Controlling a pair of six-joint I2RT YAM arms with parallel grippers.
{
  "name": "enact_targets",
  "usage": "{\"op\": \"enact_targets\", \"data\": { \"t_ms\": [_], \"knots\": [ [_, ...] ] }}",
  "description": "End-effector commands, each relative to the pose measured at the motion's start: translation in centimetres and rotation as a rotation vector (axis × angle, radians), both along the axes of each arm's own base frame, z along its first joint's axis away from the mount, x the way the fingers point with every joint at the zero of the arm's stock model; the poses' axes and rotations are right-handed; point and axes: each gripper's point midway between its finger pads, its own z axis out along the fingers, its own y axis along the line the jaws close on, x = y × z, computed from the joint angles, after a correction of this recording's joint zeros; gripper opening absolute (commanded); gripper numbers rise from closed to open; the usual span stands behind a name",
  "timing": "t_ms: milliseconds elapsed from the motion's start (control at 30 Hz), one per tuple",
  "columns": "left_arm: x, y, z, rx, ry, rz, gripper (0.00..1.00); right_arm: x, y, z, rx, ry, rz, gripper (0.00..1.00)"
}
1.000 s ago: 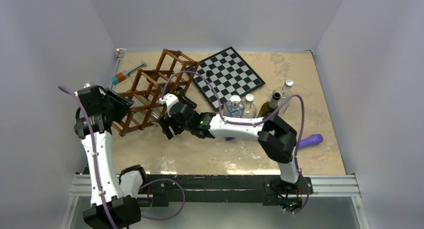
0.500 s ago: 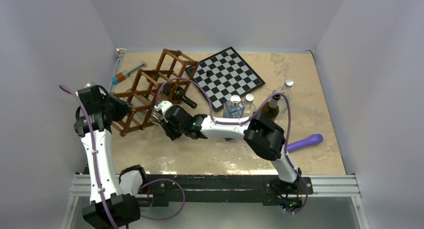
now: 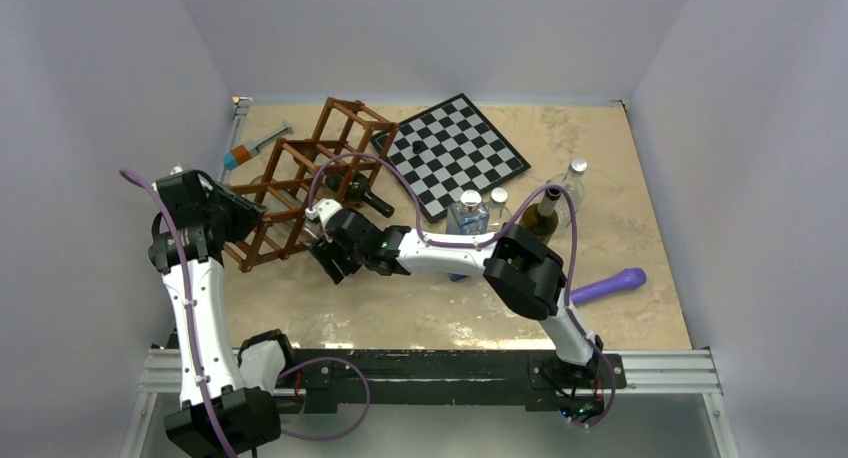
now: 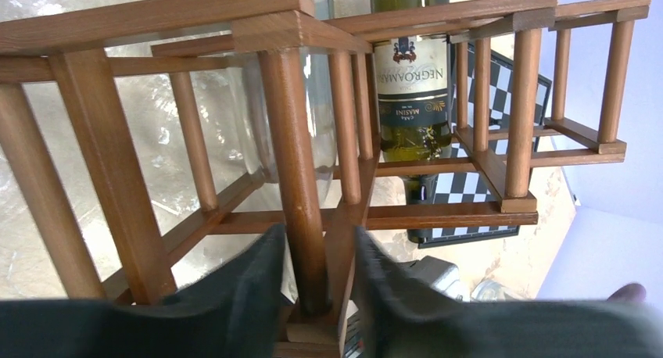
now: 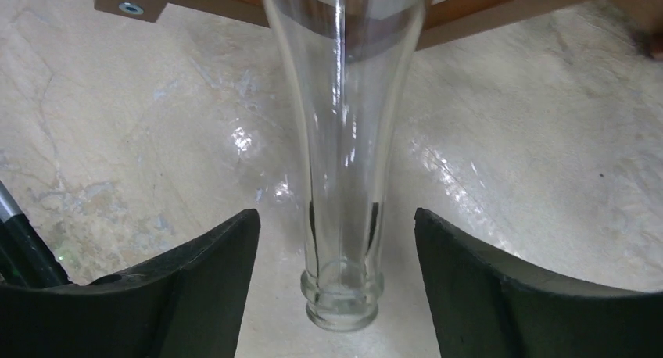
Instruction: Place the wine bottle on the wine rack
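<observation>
The reddish-brown wine rack (image 3: 300,178) lies at the left of the table. A dark green wine bottle (image 3: 360,191) with a white label (image 4: 410,100) rests in one cell. A clear glass bottle (image 5: 342,178) lies with its body in the rack (image 5: 500,2) and its neck pointing out over the table. My right gripper (image 3: 328,261) is open, with one finger on each side of that neck (image 5: 336,217) and not touching it. My left gripper (image 3: 250,210) is shut on a wooden bar (image 4: 309,217) at the rack's near-left end.
A black-and-white checkerboard (image 3: 455,153) lies behind the rack on the right. Several bottles (image 3: 470,213) stand at centre right. A purple tool (image 3: 610,283) lies at the right. A syringe (image 3: 255,146) lies at the far left, by the wall.
My right gripper has moved down a little, towards the table. The dark bottle's neck now shows behind it. The left arm and rack have not moved.
</observation>
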Motion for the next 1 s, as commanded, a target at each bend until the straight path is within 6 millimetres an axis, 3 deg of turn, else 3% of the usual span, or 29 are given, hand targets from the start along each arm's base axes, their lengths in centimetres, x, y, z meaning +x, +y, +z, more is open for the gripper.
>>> {"op": "enact_targets", "data": {
  "t_ms": [0, 67, 267, 367, 500, 733, 867, 967],
  "knots": [
    [0.4, -0.6, 1.3, 0.001, -0.036, -0.042, 0.52, 1.1, 0.3, 6.9, 0.156, -0.109, -0.044, 0.82],
    [0.3, -0.4, 2.1, 0.015, -0.051, -0.033, 0.63, 1.3, -0.3, 9.3, 0.177, -0.141, -0.055, 0.88],
    [0.0, -0.3, 5.2, 0.046, -0.115, -0.021, 0.84, 0.8, -3.6, 17.8, 0.217, -0.233, -0.066, 0.97],
    [-0.4, -0.4, 7.2, 0.082, -0.171, -0.031, 0.87, -0.1, -6.1, 22.0, 0.231, -0.252, -0.068, 0.98],
    [-0.8, -2.3, 10.2, 0.082, -0.293, -0.123, 0.87, -1.8, -10.7, 26.2, 0.205, -0.238, -0.089, 0.98],
    [-1.5, -7.9, 15.1, 0.099, -0.558, -0.452, 0.87, -3.3, -21.1, 29.6, 0.097, -0.254, -0.257, 0.97],
    [-3.0, -12.2, 17.6, 0.103, -0.698, -0.719, 0.87, -3.9, -25.9, 30.1, 0.046, -0.259, -0.307, 0.99],
    [-3.7, -14.8, 18.3, 0.116, -0.769, -0.845, 0.88, -3.6, -28.7, 30.1, 0.017, -0.257, -0.358, 0.99]
  ]
}}
